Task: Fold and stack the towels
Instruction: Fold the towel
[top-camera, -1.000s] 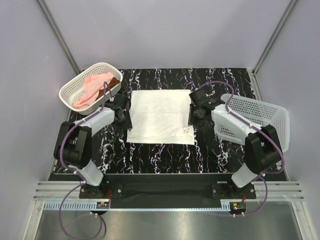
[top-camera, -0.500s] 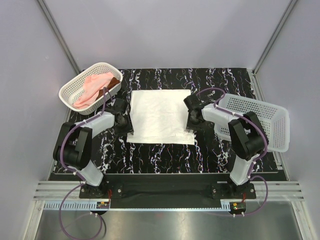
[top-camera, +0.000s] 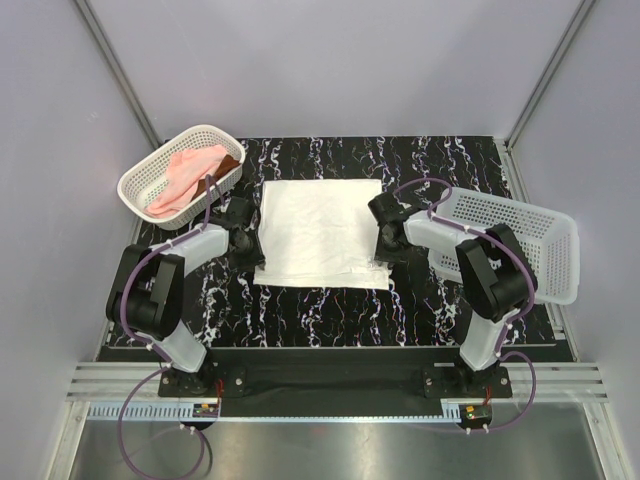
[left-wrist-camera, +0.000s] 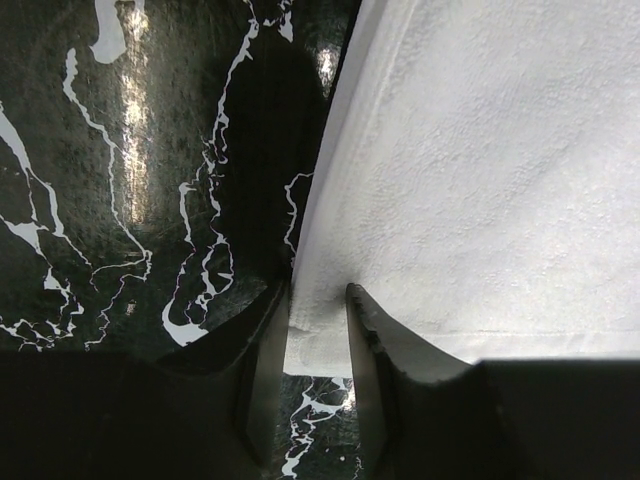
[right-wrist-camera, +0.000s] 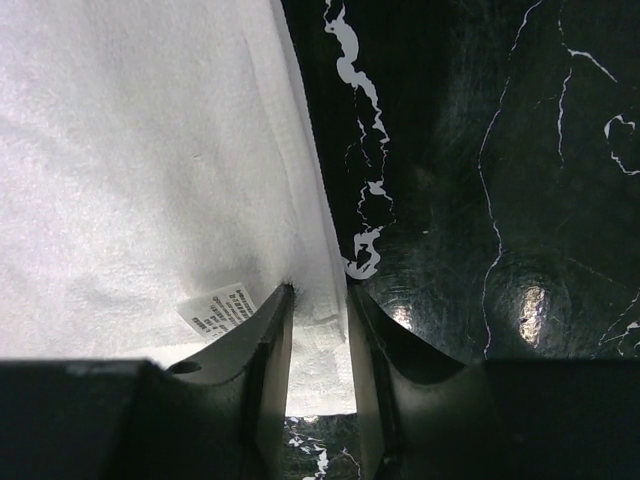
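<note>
Your right gripper (right-wrist-camera: 318, 295) has moved in: cream-white towel (top-camera: 320, 230), one corner between its fingers, another inside left gripper (left-wrist-camera: 316, 300), neither clamped yet.

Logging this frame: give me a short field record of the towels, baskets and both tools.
spread towel: cream-white square cloth towel, flat on black marbled table
waiting towels: pale pink towel and rust-brown towel, in oval white lattice basket, far left
other basket: rectangular white lattice basket, right side
left tool: jaws astride cream-white towel's near-left corner; not yet gripped
right tool: jaws astride its near-right corner, beside the label
folding: not yet begun
</note>
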